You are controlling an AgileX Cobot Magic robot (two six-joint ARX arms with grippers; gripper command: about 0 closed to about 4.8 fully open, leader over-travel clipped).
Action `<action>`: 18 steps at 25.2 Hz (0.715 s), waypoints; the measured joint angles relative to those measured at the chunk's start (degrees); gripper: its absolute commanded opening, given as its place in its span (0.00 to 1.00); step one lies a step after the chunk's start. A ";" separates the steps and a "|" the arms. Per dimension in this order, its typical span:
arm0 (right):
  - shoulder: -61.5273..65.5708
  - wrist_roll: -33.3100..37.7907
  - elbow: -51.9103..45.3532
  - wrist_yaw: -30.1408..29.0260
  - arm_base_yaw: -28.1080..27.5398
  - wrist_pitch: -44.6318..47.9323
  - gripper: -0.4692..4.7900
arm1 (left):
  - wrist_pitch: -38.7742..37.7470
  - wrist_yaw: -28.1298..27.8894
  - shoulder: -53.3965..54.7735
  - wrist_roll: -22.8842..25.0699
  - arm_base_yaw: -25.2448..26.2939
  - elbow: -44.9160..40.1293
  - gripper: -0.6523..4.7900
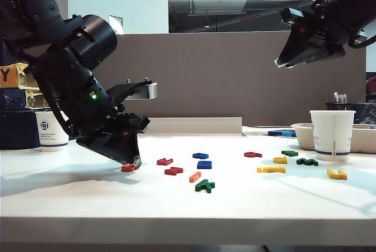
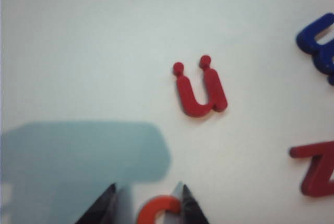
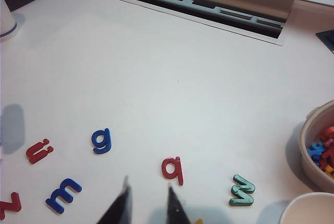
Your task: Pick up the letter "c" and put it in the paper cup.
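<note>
My left pincer (image 1: 130, 161) is down at the desk (image 1: 76, 196) on the left side, tips at the surface. The letter "c" (image 2: 159, 209), a small orange-red curve, lies between my two fingertips (image 2: 189, 203): one tip touches its outer edge, the other stands just beside it with a sliver of white desk between. The jaws are partly apart, bracketing the piece, and it lies flat on the desk, not lifted. From the exterior view only its near-left end peeks out below the pincer.

Just to the right lies a red "ü" (image 2: 199, 89), apart from the "c", then a red "z" (image 2: 318, 167) and blue letters farther right. The desk to the left and near side of my left pincer is bare white, up to the front edge.

My right pincer (image 1: 302, 49) hangs high above the right side of the desk, jaws slightly open with nothing between them. The paper cup (image 1: 332, 134) stands upright far right, just beside a bowl (image 3: 312, 145) of letters, with yellow and green letters scattered in front of it.
</note>
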 measured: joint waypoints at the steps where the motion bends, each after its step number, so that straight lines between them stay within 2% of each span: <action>1: 0.00 0.00 0.00 0.00 0.00 -0.04 0.25 | -0.26 0.04 -0.02 0.00 0.00 0.00 0.40; 12: 0.00 0.00 0.00 0.00 0.00 -0.17 0.25 | -0.79 0.17 -0.02 -0.07 0.00 0.04 0.40; 18: 0.00 0.00 0.00 0.00 0.00 -0.17 0.25 | -0.83 0.39 -0.02 -0.07 0.00 0.04 0.32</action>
